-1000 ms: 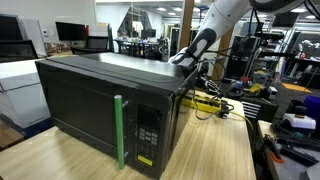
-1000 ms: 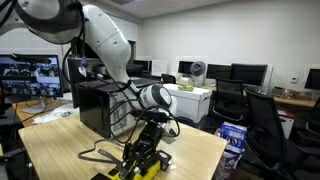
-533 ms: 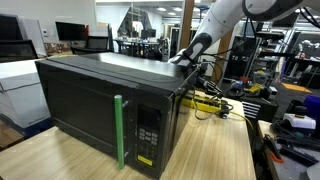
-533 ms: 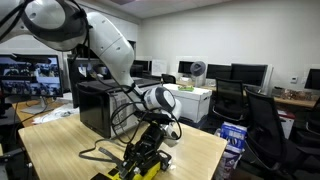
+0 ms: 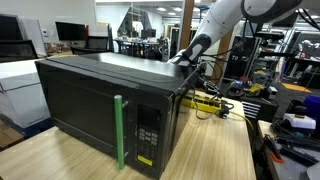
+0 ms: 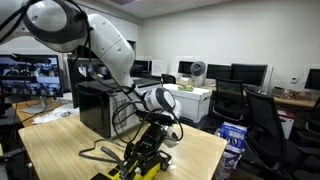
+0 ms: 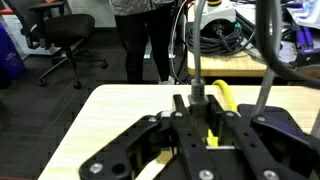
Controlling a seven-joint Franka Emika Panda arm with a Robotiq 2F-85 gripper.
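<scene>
yellow power strip (image 7: 222, 93) just beneath the tool (image 7: 210, 130) — clamped

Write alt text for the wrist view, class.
A black gripper hangs over a pale wooden table, a yellow object and dark cable close ahead of it. Beyond the table stand a person's legs and an office chair.

Plug: small grey plug (image 7: 198, 96), standing upright, clamped between the fingers of my end effector (image 7: 199, 110).
Cord: thin grey cord (image 7: 194, 45), rising straight up from the plug and out of the top of the wrist view.
Power strip: yellow power strip (image 7: 221, 96), long and narrow, lying flat on the light wooden surface (image 7: 110, 115) directly under the plug. I cannot tell whether the two are joined.
Place: behind the black microwave (image 5: 100, 110).
</scene>
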